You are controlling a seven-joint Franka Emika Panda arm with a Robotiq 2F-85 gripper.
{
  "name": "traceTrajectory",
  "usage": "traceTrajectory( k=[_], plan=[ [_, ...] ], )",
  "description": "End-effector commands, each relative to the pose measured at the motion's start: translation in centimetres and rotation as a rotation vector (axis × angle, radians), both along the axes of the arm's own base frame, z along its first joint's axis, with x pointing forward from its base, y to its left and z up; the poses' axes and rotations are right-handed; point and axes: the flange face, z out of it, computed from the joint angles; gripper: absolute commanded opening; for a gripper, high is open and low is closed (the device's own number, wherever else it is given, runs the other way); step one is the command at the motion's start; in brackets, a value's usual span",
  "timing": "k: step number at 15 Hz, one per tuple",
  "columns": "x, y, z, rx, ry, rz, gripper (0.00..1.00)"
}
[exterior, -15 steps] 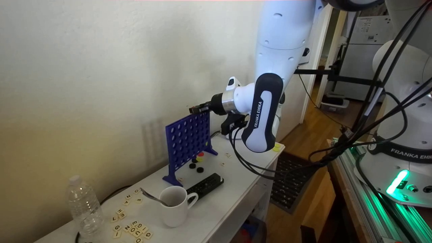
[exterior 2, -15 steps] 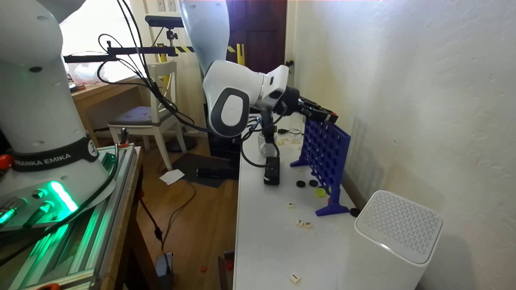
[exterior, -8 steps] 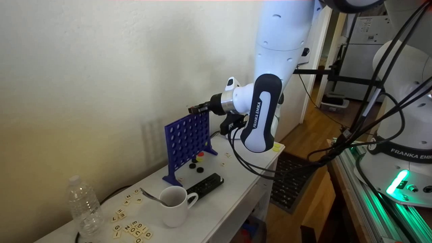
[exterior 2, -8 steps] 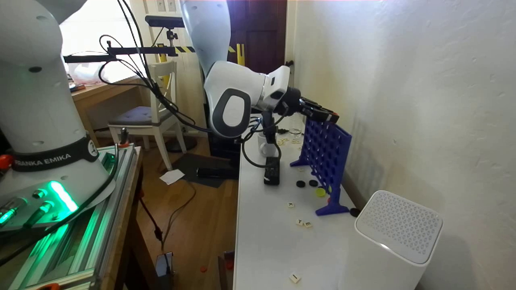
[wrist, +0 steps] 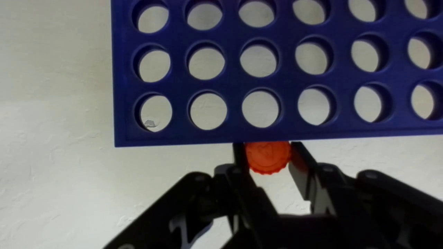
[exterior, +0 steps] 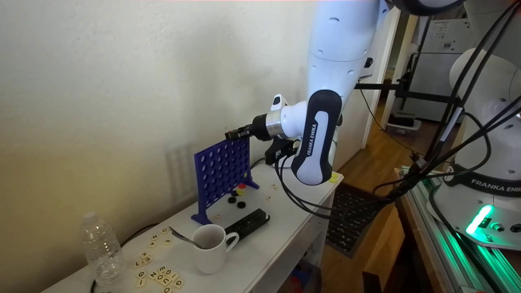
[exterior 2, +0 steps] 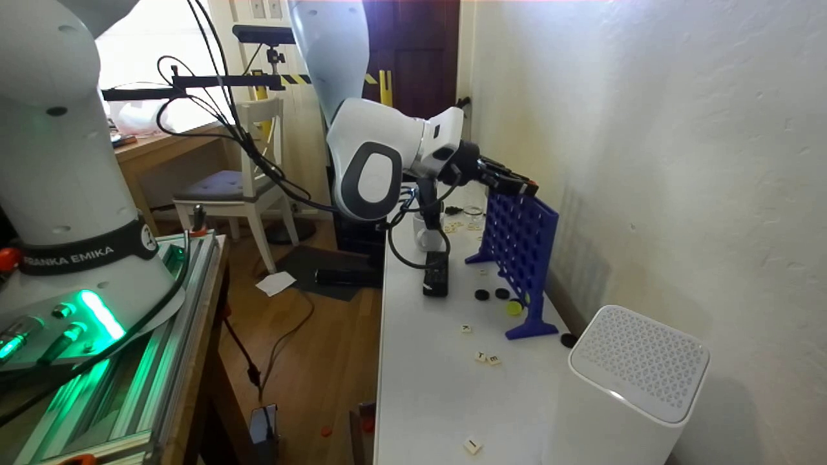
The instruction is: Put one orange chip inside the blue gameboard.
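Note:
The blue gameboard [exterior: 200, 183] stands upright on the white table in both exterior views [exterior 2: 548, 245]. My gripper [exterior: 233, 134] is at its top edge, near the end by the white box [exterior 2: 530, 187]. In the wrist view my gripper [wrist: 267, 152] is shut on an orange chip [wrist: 268, 159], held between the two fingertips. The gameboard's top bar [wrist: 207, 136] covers part of the chip and the finger ends. I cannot tell whether the chip's edge is inside the slot. Another orange chip [exterior: 241, 186] lies on the table by the gameboard's foot.
Black chips [exterior: 241, 204] and a yellow chip [exterior 2: 513, 308] lie beside the gameboard. A black remote [exterior: 248, 224], a white mug [exterior: 209, 254] with a spoon, letter tiles [exterior: 165, 280] and a bottle [exterior: 101, 256] stand or lie along the table. A white box [exterior 2: 633, 368] stands near the wall.
The gameboard has shifted slightly along the table, away from the white box. My gripper has hardly moved, still holding the chip.

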Motion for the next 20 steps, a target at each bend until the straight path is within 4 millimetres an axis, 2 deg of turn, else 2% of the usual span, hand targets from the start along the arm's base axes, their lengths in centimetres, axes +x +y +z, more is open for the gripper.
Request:
traceTrajectory(
  k=[1,6,7,12,20],
  plan=[
    [-0.4,0.7,-1.0,0.031,0.024,0.018,0.62],
    [-0.9,1.4,-0.4,0.027,0.022,0.023,0.96],
    [-1.0,1.5,-0.2,0.024,0.021,0.024,0.99],
    [-2.0,1.0,0.0,0.004,0.024,-0.011,1.0],
    [-2.3,-0.2,0.3,-0.016,0.018,-0.034,1.0]
  ],
)
